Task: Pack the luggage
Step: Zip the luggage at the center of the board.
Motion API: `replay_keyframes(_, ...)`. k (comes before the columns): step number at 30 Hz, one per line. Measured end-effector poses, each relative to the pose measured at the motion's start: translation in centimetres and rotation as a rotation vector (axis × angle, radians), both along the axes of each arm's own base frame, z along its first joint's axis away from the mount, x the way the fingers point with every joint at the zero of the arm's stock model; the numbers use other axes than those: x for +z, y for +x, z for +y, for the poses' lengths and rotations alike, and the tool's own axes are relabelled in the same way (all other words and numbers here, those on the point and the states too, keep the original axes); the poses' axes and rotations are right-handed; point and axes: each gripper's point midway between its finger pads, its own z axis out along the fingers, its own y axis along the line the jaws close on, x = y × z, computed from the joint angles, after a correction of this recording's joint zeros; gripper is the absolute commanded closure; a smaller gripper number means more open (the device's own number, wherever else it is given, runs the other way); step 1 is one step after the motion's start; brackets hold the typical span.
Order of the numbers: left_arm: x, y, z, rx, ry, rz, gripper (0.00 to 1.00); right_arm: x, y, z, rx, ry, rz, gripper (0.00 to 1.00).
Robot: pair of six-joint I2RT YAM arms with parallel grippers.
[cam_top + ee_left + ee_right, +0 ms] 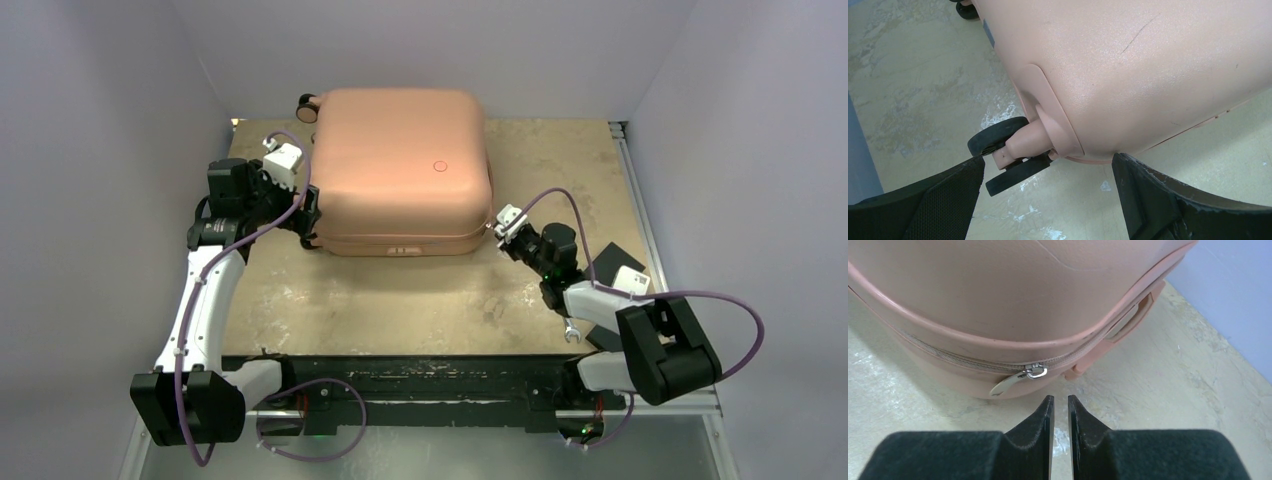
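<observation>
Left gripper (308, 215): fingers (943, 200) wide apart, holding nothing, flanking dark twin wheel (998, 139) at near-left corner of luggage (400, 165).
Luggage: salmon-pink hard shell, rounded corners, closed, lying flat at centre-far of tan table (400, 300); thin scratch (1138, 35) on shell; zipper along seam.
Metal zipper pull (1015, 380) at near-right corner.
Right gripper (1060, 405): fingers almost together, narrow gap, nothing clamped, tips just short of pull.

Salmon-pink hard-shell suitcase (400, 170), rounded corners: closed, lying flat on its broad side, far centre of the table. Small ring mark (439, 166) on the top shell. Dark twin wheel (1003, 155) juts from the near corner on my left. Zip closed where I can see it; silver zipper pull (1013, 381) hangs at my right-hand near corner. Thin dark scratch (1138, 34) on the shell.
</observation>
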Motion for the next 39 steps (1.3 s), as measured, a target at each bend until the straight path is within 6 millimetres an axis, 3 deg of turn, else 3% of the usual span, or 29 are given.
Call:
replay_keyframes(21,0.0,0.0,0.0,-0.001,0.000,-0.001,0.01,-1.1,-1.3,1.6,0.137,-0.047,0.020,0.75)
replay_keyframes(31,0.0,0.0,0.0,-0.001,0.000,0.000,0.01,-1.7,-1.8,3.2,0.161,-0.060,0.023,0.77)
replay_keyframes(39,-0.5,-0.1,0.0,-0.001,-0.001,0.006,0.01,-1.5,-1.2,2.7,0.089,-0.077,0.011,0.82)
